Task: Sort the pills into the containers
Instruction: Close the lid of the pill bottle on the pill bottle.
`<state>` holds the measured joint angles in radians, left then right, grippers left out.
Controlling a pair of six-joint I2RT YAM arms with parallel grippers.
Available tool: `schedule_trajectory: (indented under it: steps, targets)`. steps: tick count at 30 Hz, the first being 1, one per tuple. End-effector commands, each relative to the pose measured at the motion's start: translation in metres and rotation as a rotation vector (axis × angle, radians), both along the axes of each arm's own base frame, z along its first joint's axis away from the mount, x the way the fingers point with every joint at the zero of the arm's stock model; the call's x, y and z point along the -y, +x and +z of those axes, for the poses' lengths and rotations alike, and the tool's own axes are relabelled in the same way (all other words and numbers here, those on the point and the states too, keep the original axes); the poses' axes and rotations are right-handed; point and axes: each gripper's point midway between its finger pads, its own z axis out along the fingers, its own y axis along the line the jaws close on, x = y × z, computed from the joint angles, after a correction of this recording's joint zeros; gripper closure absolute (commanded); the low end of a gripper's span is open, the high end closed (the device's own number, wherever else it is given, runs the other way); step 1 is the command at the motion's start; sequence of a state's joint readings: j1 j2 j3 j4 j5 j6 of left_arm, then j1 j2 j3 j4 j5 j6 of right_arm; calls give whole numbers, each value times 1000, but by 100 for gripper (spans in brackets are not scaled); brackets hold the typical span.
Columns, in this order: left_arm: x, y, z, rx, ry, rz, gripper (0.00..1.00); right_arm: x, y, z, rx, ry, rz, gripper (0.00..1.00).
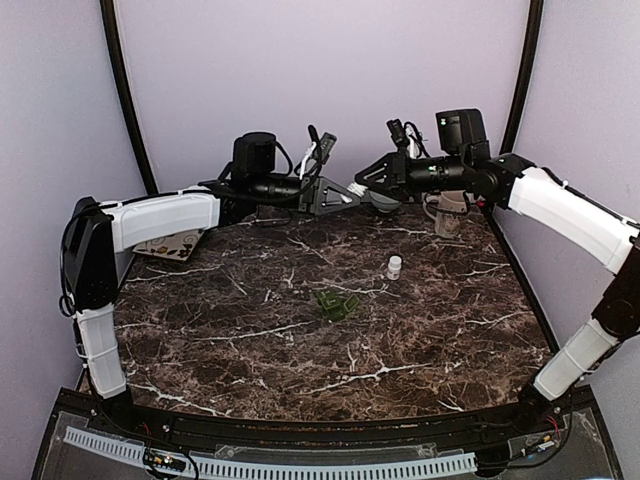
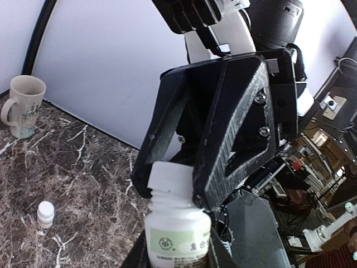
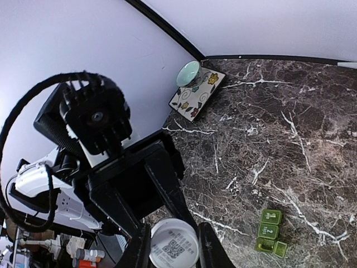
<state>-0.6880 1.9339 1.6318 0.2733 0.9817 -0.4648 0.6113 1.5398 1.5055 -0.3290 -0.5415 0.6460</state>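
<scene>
Dark marble table (image 1: 220,340), white veins; green organizer (image 1: 337,304); white bottle (image 2: 177,223), pale-green label.

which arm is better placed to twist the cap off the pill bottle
Probably right: the right gripper is shut on the white cap, while the left gripper clamps the pill bottle below it, so it can brace as the right twists.

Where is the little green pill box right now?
Seen from above, the green pill box lies near the middle of the table, left of the small white bottle and nearer the arms' bases.
</scene>
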Motion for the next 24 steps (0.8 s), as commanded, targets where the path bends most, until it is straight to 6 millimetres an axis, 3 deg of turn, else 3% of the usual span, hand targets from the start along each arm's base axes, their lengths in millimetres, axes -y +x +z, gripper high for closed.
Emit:
schedule_trajectory:
  steps: [1, 10, 17, 24]
  targets:
    - [29, -35, 60, 246, -100, 87, 100, -38, -40, -40, -185, 2, 199, 100]
    - [24, -29, 59, 304, -80, 173, 100, -35, -40, -38, -197, 5, 196, 100]
    - [17, -29, 55, 303, -73, 211, 100, -31, -39, -39, -189, 5, 192, 81]
    - [15, -31, 50, 296, -61, 208, 100, -30, -37, -39, -181, 4, 190, 74]
